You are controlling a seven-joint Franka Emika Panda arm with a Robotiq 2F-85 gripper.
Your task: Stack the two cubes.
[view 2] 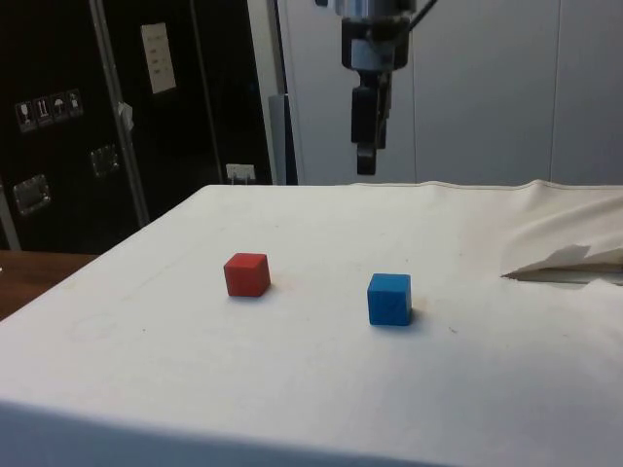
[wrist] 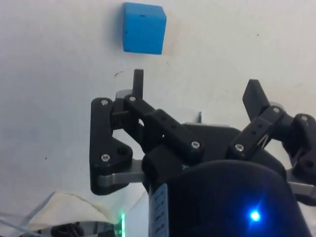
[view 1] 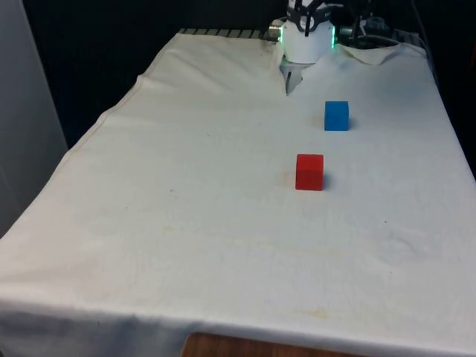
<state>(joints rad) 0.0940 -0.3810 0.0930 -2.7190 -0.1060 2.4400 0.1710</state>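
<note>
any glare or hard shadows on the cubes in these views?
Front view: even light, faint shadow under the red cube and blue cube. Side view: soft shadows at both bases, no glare. Wrist view: blue cube evenly lit beyond the open gripper.

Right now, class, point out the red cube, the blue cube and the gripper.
red cube (view 1: 309, 172), front view, on its front face.
blue cube (view 2: 389, 299), side view, on its front face.
gripper (wrist: 195, 94), wrist view, midway between its fingertips.

White-clothed table (view 1: 186, 223), red cube (view 1: 309, 172) and blue cube (view 1: 336, 116) on it, near but apart
</note>
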